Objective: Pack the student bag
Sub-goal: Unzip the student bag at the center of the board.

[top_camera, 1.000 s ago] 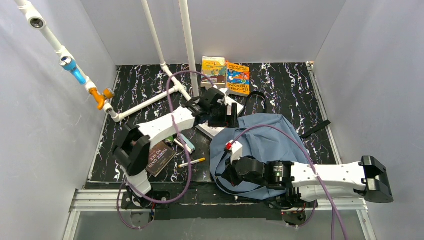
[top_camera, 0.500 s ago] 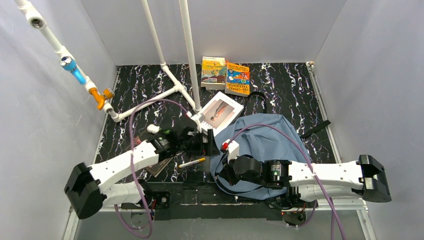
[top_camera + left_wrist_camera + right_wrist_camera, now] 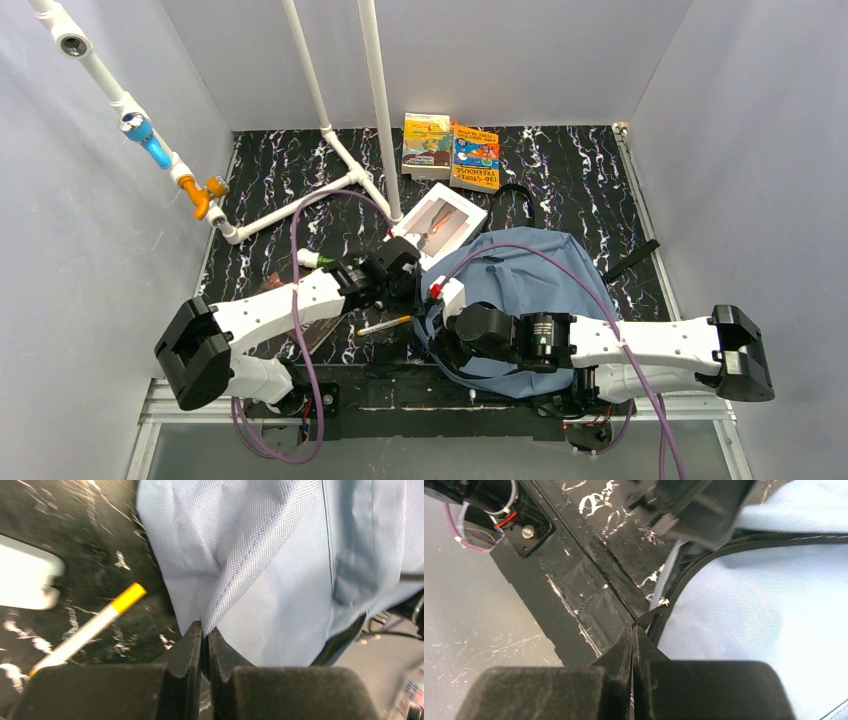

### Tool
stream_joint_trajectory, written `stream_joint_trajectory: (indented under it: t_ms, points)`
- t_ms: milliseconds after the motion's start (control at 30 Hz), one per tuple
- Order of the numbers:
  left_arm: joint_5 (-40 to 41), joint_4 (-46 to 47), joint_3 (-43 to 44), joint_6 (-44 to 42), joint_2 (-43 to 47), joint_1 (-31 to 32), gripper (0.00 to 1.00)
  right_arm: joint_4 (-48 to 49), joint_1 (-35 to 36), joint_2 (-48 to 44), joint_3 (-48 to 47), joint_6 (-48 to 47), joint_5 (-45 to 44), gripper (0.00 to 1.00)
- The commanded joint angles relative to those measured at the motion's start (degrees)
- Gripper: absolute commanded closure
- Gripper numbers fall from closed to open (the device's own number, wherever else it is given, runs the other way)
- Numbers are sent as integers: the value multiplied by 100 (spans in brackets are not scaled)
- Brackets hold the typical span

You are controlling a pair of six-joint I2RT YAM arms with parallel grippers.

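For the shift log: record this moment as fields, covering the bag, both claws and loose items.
student bag: slate-blue, rumpled on the table
left claw: shut, pinching a fold of bag fabric
right claw: shut on the bag's black edge trim
pen: yellow-capped, on the table beside the bag
white book: by the bag's far-left edge
colourful books: two, side by side at the far wall
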State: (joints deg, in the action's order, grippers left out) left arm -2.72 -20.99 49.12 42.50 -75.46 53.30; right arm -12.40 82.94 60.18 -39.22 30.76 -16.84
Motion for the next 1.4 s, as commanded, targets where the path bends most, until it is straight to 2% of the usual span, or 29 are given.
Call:
stream_joint_trajectory:
  t_ms: [0, 67, 167, 300, 533, 700, 1033, 1133, 1200, 1233, 1300, 1367]
  points:
    - [1110, -755, 549, -807, 317, -481, 100, -58, 8, 255, -528, -386, 416, 99]
    - [811, -544, 521, -997, 481, -793, 100, -108, 20, 318, -607, -418, 433, 99]
    - [841, -399, 506, -1171, 609, -1012, 100, -356, 53, 239, -699, -374, 241, 99]
    - [662, -75, 210, -1095, 713, -1383, 100, -566, 78, -377, -441, -3, 57, 99]
    - [599, 274, -112, -950, 978, -2217, 100, -1813, 82, -1300, 129, 1090, -395, 99]
    - [461, 128, 109, -1136, 969, -2605, 100, -2535, 82, -1491, 122, 1593, -598, 99]
    - [275, 167, -4, -1186, 952, -2772, 100, -4552, 81, -2219, -136, 3636, -2291, 99]
    - [-53, 207, -48, -1129, 961, -2769, 100, -4524, 82, -2328, -120, 3797, -2492, 99]
    - [-262, 260, -100, -1052, 976, -2769, 100, -3824, 82, -2379, -37, 3125, -2332, 99]
    - [-423, 324, -135, -966, 969, -2772, 100, -3232, 82, -2388, 12, 2481, -2073, 99]
    - [-947, 652, -336, -720, 957, -2772, 100, -2132, 82, -2247, -61, 1407, -1606, 72]
    - [-1366, 949, -531, -451, 919, -2760, 100, -1789, 82, -1931, -384, 755, -1503, 41]
